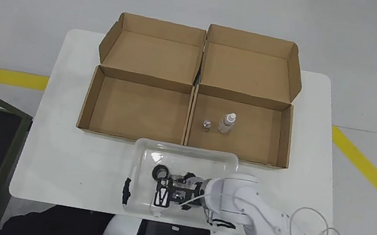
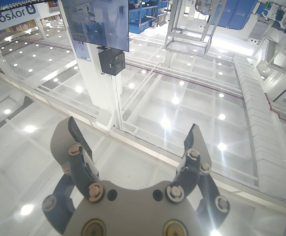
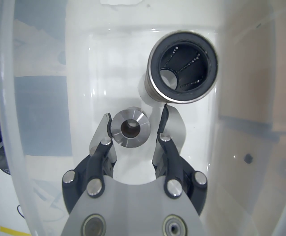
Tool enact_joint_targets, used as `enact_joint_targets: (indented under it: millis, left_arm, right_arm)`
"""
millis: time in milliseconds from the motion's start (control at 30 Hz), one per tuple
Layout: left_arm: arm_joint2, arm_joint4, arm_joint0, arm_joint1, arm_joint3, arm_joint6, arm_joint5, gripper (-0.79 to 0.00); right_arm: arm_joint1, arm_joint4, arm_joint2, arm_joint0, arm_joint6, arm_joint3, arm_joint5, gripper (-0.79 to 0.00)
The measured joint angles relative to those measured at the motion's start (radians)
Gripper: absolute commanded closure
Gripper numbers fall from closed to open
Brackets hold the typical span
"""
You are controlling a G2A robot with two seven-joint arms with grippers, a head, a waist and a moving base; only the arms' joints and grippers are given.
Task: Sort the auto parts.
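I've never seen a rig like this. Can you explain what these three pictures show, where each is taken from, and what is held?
It is a two-armed robot sorting parts. One camera looks down on a white table with two cardboard boxes and a clear tub. The other cameras sit on the wrists. The right end effector is open inside the tub around a small metal ring, beside a bigger sleeve. The left end effector is open, empty, facing the ceiling.
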Motion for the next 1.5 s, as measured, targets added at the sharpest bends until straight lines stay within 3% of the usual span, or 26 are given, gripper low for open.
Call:
enact_joint_targets:
  millis: [100,267,333,900,1500]
  left_arm:
    - [0.0,0.0,0.0,0.0,0.0,0.0,0.0,-0.785]
    - [0.0,0.0,0.0,0.0,0.0,0.0,0.0,-0.785]
    - [0.0,0.0,0.0,0.0,0.0,0.0,0.0,-0.785]
    - [0.0,0.0,0.0,0.0,0.0,0.0,0.0,-0.785]
    - [0.0,0.0,0.0,0.0,0.0,0.0,0.0,-0.785]
  right_arm:
    - [-0.002,0.003,-0.004,0.001,0.003,-0.002,-0.002,-0.249]
    - [-0.002,0.005,-0.005,-0.002,0.008,-0.009,-0.003,-0.028]
    - [-0.001,0.005,-0.001,-0.003,0.015,-0.014,-0.004,0.0]
    - [0.053,0.059,0.18,-0.089,0.043,-0.252,-0.027,0.0]
    - [0.079,0.081,0.389,-0.137,-0.244,-0.433,-0.01,0.0]
